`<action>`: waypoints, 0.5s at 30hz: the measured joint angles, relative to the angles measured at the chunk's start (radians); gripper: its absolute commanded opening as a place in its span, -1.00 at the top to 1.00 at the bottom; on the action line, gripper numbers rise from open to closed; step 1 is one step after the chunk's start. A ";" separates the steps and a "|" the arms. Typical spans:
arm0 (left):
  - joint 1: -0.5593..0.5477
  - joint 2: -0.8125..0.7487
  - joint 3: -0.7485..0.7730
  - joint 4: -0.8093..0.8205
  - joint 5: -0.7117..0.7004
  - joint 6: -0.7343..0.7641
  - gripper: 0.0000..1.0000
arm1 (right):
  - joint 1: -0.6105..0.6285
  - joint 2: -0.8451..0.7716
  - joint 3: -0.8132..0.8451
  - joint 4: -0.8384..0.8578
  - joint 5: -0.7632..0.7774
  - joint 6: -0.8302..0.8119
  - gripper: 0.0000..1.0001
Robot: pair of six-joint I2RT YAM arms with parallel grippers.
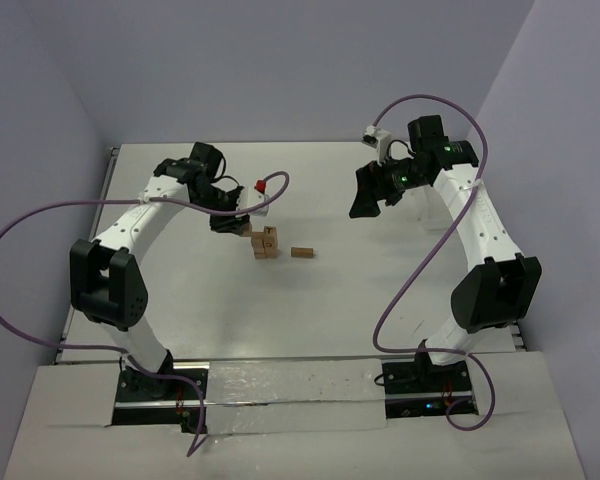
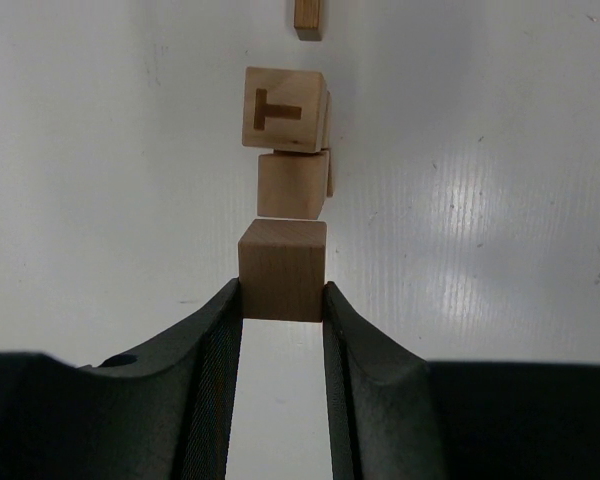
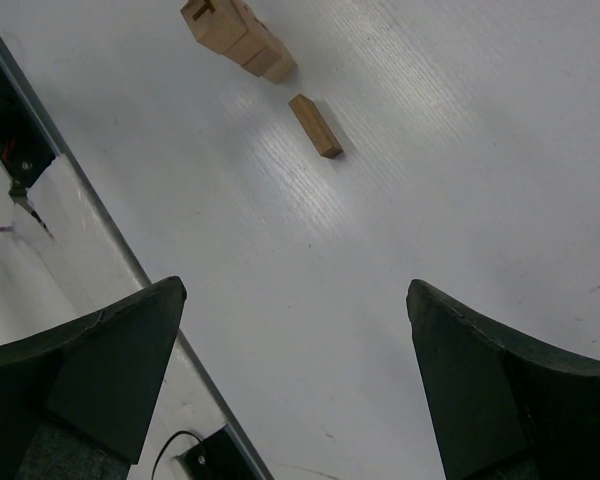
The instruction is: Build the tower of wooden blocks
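My left gripper [image 1: 238,224] [image 2: 282,292] is shut on a plain tan wooden cube [image 2: 282,270], held right beside the cluster of blocks [image 1: 266,243]. In the left wrist view, just beyond the held cube, are a second plain cube [image 2: 293,183] and a cube marked with a T [image 2: 285,108], which sits higher on other blocks as a low stack. A flat loose block [image 1: 301,253] [image 2: 308,18] [image 3: 315,126] lies on the table to the right of the cluster. My right gripper [image 1: 365,197] [image 3: 295,290] is open and empty, raised well to the right of the blocks [image 3: 235,35].
The white table [image 1: 380,300] has a metal rail along its left edge [image 1: 90,250] and a raised front ledge by the arm bases. A small red and white piece [image 1: 261,187] on the left arm's cable hangs behind the cluster. Purple cables loop from both arms.
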 measured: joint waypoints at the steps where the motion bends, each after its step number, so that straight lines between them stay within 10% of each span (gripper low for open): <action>1: -0.004 0.004 0.003 0.002 0.000 -0.001 0.53 | 0.000 0.000 0.000 0.000 0.000 0.000 -0.99; 15: -0.052 0.046 0.016 0.021 -0.006 -0.009 0.45 | 0.003 0.000 0.000 -0.001 0.000 -0.002 -0.99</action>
